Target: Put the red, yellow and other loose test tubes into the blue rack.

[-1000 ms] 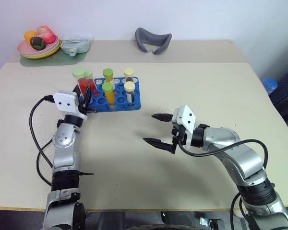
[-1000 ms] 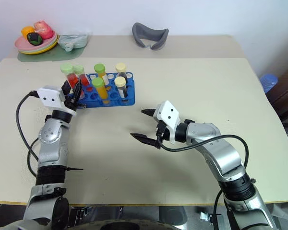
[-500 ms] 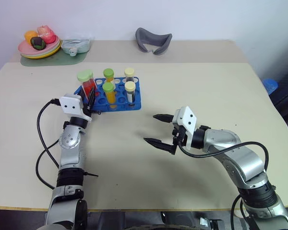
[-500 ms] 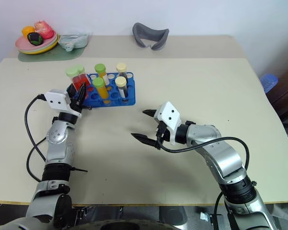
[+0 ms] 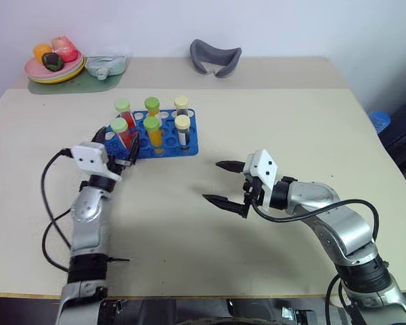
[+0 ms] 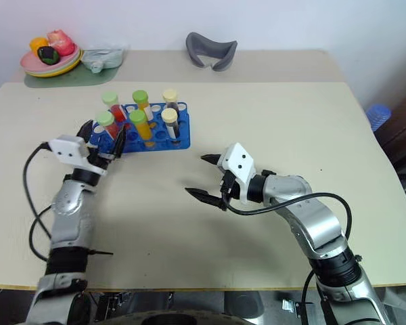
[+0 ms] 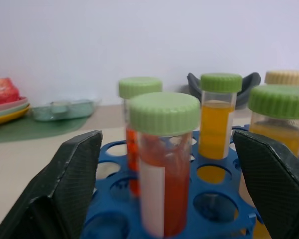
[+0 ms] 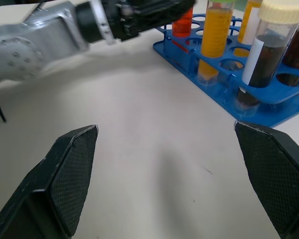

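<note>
- At the far left corner of the tabletop sits a stack of plates holding toy food, on a green mat, with a pale-green lidded container just beside it.
- The left gripper is at the near left corner of the blue rack, its jaws spread wide on either side of the front red tube, with a gap on each side in the left wrist view, so they pinch nothing.
- The blue rack stands in the left half of the tabletop, well back from the near edge, and six tubes stand upright in its holes.
- The front red tube, with a pale-green cap, is in the rack's near left corner; a second red tube stands just behind it.
- To their right come two yellow-orange tubes with green caps, one nearer and one farther.
- On the rack's right side stand two dark-brown tubes with cream caps, one nearer and one farther.
- A grey curved pad lies by the far edge, about midway along it.
- The right gripper hangs over bare tabletop right of the rack, well apart from it, jaws spread wide and holding nothing.
</note>
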Robot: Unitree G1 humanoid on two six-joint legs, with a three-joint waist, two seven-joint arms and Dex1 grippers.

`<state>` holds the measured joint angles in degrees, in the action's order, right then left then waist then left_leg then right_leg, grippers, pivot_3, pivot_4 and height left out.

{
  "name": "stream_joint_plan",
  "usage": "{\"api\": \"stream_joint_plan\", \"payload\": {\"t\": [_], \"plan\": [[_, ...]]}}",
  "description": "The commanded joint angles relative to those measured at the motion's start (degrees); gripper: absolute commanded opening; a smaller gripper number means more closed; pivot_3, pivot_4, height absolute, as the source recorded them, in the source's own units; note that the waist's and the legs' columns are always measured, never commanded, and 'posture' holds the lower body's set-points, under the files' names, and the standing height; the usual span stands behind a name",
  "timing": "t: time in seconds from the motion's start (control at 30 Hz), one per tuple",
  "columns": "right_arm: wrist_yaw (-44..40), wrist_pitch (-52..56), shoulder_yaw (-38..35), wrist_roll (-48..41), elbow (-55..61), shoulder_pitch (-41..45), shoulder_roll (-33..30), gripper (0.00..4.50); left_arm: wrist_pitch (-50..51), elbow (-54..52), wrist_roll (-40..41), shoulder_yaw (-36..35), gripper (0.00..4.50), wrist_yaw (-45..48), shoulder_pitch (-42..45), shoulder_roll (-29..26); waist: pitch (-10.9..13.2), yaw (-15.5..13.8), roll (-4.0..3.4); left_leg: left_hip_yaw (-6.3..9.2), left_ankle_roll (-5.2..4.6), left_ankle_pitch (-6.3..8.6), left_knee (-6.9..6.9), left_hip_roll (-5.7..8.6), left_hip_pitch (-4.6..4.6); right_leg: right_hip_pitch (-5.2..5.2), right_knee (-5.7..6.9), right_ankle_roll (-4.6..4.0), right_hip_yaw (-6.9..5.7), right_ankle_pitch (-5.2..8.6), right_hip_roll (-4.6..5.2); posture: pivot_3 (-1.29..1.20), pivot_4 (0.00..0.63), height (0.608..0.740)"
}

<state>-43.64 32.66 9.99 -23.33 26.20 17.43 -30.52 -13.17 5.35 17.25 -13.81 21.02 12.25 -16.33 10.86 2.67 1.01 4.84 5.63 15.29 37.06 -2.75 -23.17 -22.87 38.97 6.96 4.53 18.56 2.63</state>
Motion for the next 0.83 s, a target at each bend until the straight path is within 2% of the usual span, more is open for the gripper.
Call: {"api": "stream_joint_plan", "payload": {"t": [0.03,0.2,0.37,0.63,0.83], "plan": [[-1.6,-2.1,-4.0,-0.6,-1.3,0.8,-2.0,4.50,7.4,-13.0,7.5,-5.0,4.39,3.1,-7.5,-5.3,0.0,0.2,-0.01,0.00,0.00,0.00,-0.01,-0.02,0.01,-0.01,0.00,0.00,0.01,0.00,-0.02,0.00,0.150,0.740],[-3.5,-3.7,-10.0,-0.8,-6.2,0.4,-6.1,4.50,15.3,-21.3,9.9,-11.4,4.39,5.7,-20.4,-13.2,0.0,-0.2,-0.03,-0.02,-0.02,0.01,-0.04,-0.01,0.09,0.10,-0.03,-0.01,0.01,0.01,0.01,0.00,0.150,0.740],[-4.5,-5.8,-14.8,0.0,-11.0,-1.4,-9.4,4.50,16.3,-22.0,10.6,-17.9,4.39,7.5,-28.6,-15.3,0.0,-0.2,-0.03,-0.03,-0.06,0.04,-0.07,-0.02,0.12,0.16,-0.12,-0.02,0.00,0.02,0.00,0.00,0.150,0.740],[-4.1,-9.2,-16.1,2.0,-15.4,-2.8,-9.8,4.50,17.0,-21.2,10.2,-18.6,4.39,9.0,-29.6,-14.9,0.0,-0.1,-0.03,-0.05,-0.06,0.04,-0.07,-0.02,0.17,0.19,-0.12,-0.02,0.02,0.02,-0.01,0.00,0.150,0.740],[-3.6,-9.5,-14.9,2.5,-15.8,-2.5,-8.5,4.50,17.8,-23.2,9.2,-15.7,4.39,7.5,-29.0,-12.3,0.0,-0.1,-0.03,-0.06,-0.06,0.04,-0.08,-0.02,0.17,0.20,-0.12,-0.02,0.03,0.02,0.00,0.00,0.150,0.740]]}}
